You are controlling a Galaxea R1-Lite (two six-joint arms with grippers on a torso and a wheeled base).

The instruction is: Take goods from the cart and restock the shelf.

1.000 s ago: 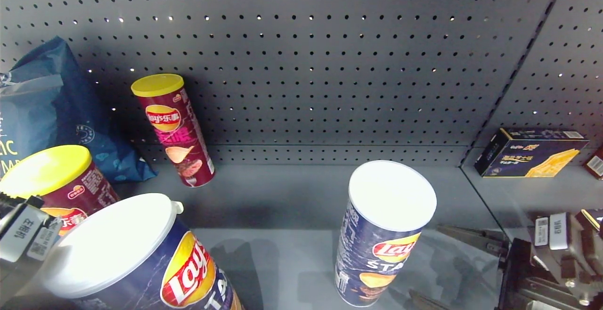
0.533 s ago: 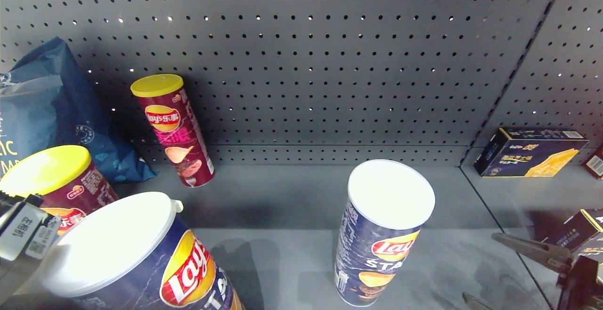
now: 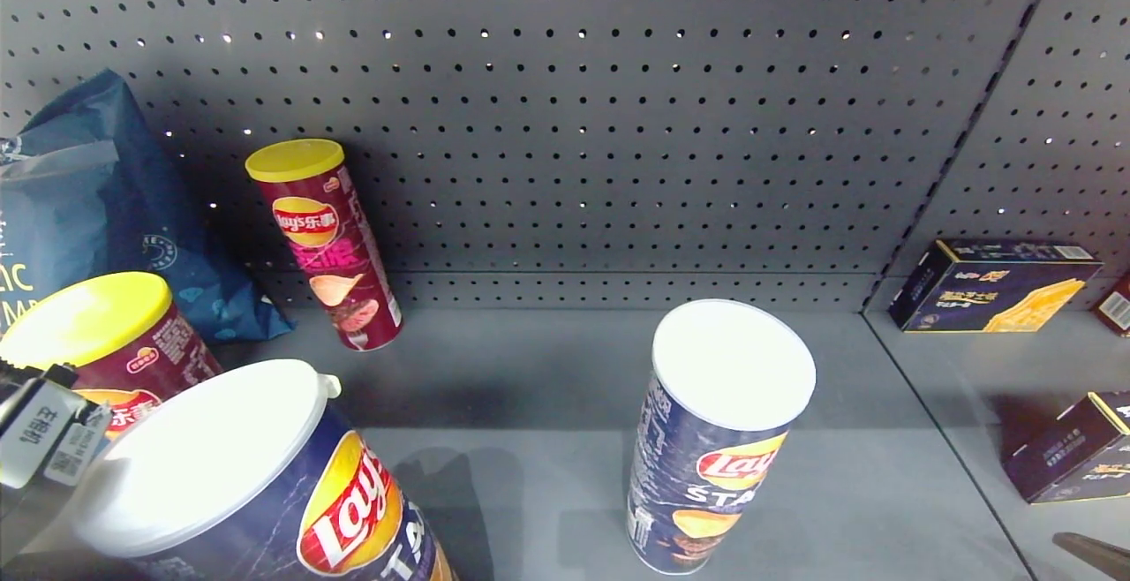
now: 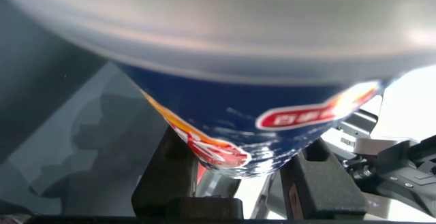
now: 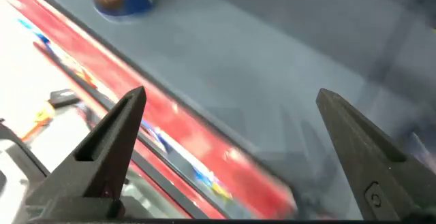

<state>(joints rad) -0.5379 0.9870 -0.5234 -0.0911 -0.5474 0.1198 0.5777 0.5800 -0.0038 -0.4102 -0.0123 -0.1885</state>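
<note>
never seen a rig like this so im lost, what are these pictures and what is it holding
It is a two-armed robot restocking a shop shelf. The wide picture comes from a camera on its head, looking down; the other two come from cameras on its wrists. On the shelf are a navy crisp can, a maroon can at the back, another maroon can nearer, and a blue bag. The left arm's jaws are shut on a second navy can. The right arm's jaws are open and empty.

Item: one blue chip can (image 4: 238, 112), clamped between the two black fingers (image 4: 167, 180) of my left claw (image 4: 242, 183), grey shelf (image 4: 58, 139) behind it.
</note>
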